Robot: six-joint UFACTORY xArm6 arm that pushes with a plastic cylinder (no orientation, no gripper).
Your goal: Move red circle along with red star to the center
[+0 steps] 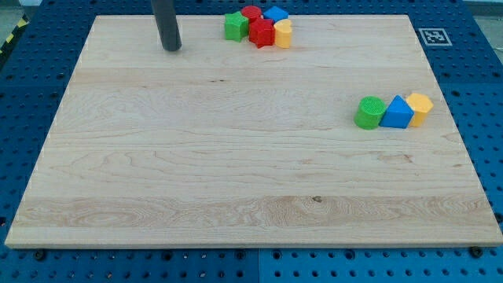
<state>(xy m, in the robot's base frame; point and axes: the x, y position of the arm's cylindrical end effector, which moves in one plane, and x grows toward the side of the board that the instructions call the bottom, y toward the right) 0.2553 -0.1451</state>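
Note:
The red circle (251,12) sits at the view's top edge of the wooden board (236,157), in a tight cluster. The red star (262,33) lies just below it, touching it. A green block (234,26) is on the cluster's left, a blue block (276,14) at its top right, and a yellow block (283,34) on its right. My tip (172,47) rests on the board to the left of the cluster, well apart from the green block.
A second group lies at the view's right: a green cylinder (369,112), a blue block (398,112) and a yellow block (420,106), touching in a row. A marker tag (432,36) sits by the board's top right corner.

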